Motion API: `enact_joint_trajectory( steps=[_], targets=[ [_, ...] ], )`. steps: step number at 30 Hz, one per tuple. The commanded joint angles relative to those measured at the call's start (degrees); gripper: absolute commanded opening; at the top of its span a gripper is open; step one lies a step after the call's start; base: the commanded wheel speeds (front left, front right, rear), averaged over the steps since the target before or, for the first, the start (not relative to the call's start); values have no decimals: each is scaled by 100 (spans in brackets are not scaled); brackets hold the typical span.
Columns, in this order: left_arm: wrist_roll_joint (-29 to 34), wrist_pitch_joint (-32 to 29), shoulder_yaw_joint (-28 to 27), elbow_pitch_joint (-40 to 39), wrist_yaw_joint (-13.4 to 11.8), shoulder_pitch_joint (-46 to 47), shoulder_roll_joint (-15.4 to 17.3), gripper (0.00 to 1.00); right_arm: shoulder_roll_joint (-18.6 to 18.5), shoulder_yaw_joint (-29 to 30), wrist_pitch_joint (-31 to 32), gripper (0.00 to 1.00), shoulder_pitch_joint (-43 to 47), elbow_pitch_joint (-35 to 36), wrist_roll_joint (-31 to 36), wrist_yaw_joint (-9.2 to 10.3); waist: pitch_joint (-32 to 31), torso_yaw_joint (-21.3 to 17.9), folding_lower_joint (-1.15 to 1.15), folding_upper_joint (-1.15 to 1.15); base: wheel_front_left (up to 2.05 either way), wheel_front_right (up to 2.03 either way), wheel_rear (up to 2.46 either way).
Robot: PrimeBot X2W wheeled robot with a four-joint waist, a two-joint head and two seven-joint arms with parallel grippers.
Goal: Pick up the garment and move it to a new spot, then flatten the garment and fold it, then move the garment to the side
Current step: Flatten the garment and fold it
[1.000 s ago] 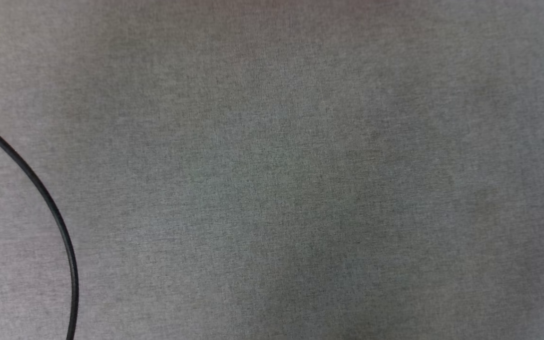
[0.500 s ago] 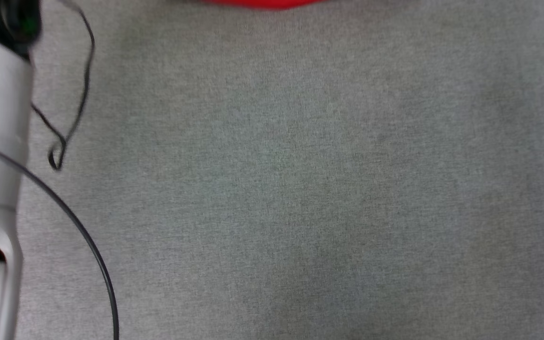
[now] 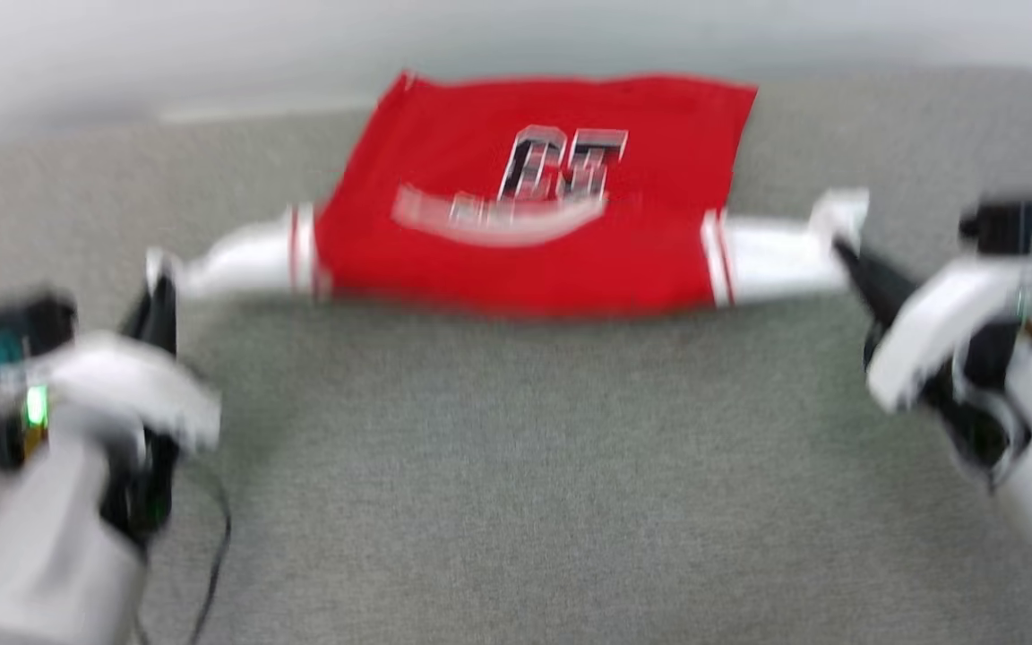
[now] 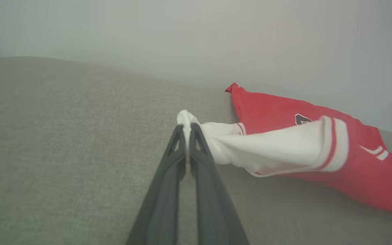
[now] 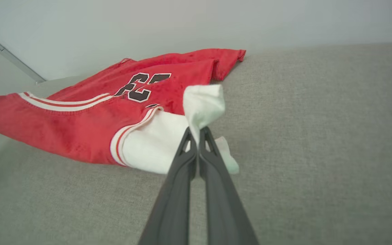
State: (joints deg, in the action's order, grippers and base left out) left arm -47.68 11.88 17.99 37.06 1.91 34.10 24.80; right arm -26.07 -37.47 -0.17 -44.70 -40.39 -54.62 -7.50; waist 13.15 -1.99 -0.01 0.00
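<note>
The garment [image 3: 534, 206], a red jersey T-shirt with white sleeves and black lettering, is stretched across the far part of the grey surface, blurred in the head view. My left gripper [image 3: 159, 291] is shut on the garment's white left sleeve end [image 4: 189, 120]; the pinch [image 4: 186, 128] shows plainly in the left wrist view. My right gripper [image 3: 843, 255] is shut on the other white sleeve [image 5: 202, 102], with fabric bunched above its fingertips [image 5: 196, 131]. The red body [image 5: 80, 115] sags between both grips, its near edge lifted off the surface.
A grey fabric-covered surface [image 3: 516, 502] spreads beneath everything, open toward the near side. A pale wall [image 3: 211, 45] runs along its far edge. A thin black cable [image 3: 216, 546] hangs by my left forearm.
The head camera has swung up: earlier it showed bare grey surface and a cable, then a red edge at the top; now the whole garment and both grippers are in view.
</note>
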Motion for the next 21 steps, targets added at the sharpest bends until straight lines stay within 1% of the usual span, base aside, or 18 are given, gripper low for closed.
enact_joint_trajectory(
  steps=[1, 4, 7, 9, 11, 14, 15, 16, 20, 21],
  targets=[
    [-85, 34, -61, -351, -147, -609, 54, 0, -123, 66, -63, 0, 481, 164, -68, 2, -490, 2, 1, 0, 0, 0, 0],
    [-222, -36, -160, -1015, -462, -1537, 166, 0, -214, 171, -126, 0, 1191, 424, -100, 2, -739, 9, 1, 0, 0, 0, 0],
    [-348, -158, -245, -1705, -815, -2433, 228, 0, -181, 331, -144, 0, 1884, 633, -147, 2, -967, 26, 1, 0, 0, 0, 0],
    [-420, -247, -320, -2182, -1092, -2963, 305, 0, -131, 447, -102, 0, 2347, 787, -188, 2, -1081, 42, 1, 0, 0, 0, 0],
    [-450, -306, -371, -2650, -1348, -3438, 361, 0, -152, 581, -110, 0, 2721, 921, -70, 2, -1163, 68, 1, 0, 0, 0, 0],
    [-483, -415, -445, -3240, -1702, -4079, 463, 0, -40, 814, -93, 0, 3319, 1132, 44, 2, -1256, 100, 1, 0, 0, 0, 0],
    [-486, -453, -450, -3416, -1801, -4261, 494, 0, -4, 900, -53, 0, 3516, 1170, 96, 2, -1277, 114, 1, 0, 0, 0, 0],
    [-486, -453, -450, -3416, -1801, -4261, 494, 0, -4, 900, -53, 0, 3516, 1170, 96, 2, -1277, 114, 1, 0, 0, 0, 0],
    [-455, -620, -372, -3995, -2091, -4817, 537, 0, 158, 1298, -19, 0, 4202, 1319, 460, 2, -1378, 203, 1, 0, 0, 0, 0],
    [-448, -639, -357, -4106, -2147, -4904, 541, 0, 217, 1418, -6, 24, 4339, 1362, 550, 2, -1386, 224, 1, 0, 0, 0, 0]
  ],
)
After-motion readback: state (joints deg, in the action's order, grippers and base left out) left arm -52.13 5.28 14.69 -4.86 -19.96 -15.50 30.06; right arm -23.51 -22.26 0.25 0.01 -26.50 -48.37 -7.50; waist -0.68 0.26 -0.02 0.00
